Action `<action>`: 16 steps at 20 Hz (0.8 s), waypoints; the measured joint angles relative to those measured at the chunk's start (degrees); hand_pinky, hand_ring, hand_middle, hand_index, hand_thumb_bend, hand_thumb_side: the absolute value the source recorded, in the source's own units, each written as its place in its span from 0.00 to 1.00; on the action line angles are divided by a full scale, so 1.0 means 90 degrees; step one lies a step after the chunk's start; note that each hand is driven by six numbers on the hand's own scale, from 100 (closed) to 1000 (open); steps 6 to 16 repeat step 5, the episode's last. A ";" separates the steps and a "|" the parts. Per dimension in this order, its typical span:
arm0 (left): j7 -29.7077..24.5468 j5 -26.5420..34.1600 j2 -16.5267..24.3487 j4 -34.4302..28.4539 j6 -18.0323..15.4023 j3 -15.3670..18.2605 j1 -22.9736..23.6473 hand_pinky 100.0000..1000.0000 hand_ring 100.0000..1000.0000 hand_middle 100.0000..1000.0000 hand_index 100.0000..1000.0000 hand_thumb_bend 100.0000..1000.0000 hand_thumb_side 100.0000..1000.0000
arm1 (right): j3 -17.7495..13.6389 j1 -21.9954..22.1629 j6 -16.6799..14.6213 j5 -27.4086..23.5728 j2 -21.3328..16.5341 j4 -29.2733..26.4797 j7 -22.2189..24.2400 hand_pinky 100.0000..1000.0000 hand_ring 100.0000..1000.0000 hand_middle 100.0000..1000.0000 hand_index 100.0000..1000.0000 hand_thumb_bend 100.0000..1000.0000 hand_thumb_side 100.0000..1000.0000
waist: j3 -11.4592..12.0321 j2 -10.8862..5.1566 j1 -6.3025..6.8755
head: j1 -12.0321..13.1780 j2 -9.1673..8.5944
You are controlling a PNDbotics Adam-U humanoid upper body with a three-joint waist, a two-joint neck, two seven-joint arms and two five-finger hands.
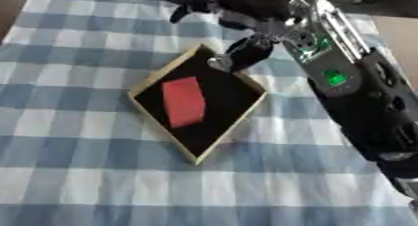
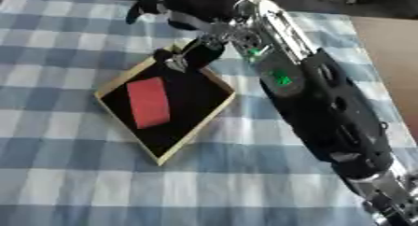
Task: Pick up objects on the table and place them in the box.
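A shallow box [image 1: 153, 79] with a pale wooden rim and a black inside lies cornerwise on the checked cloth. A red block [image 1: 184, 102] lies flat inside it, left of its middle. My right arm [image 1: 359, 94] comes in from the lower right and stretches past the box's far corner. My right hand [image 2: 192, 1] is at the top edge, beyond the box, with its fingers spread and nothing seen in them. Its thumb [image 1: 247, 52] hangs over the box's far corner. My left hand is out of sight.
The blue and white checked cloth [image 1: 81, 164] covers the table around the box. A bare brown table edge [image 2: 388, 52] shows at the right. Dark shapes line the far edge behind the hand.
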 measured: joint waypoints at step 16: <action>0.0015 0.0000 0.0001 0.0000 -0.0014 0.0002 0.0004 0.68 0.57 0.53 0.60 0.00 0.73 | -0.0644 0.0217 0.0664 -0.0169 -0.0243 -0.0144 -0.0824 0.83 0.83 0.86 0.86 0.00 0.05 | -0.0032 -0.0050 0.0022 | 0.0012 0.0055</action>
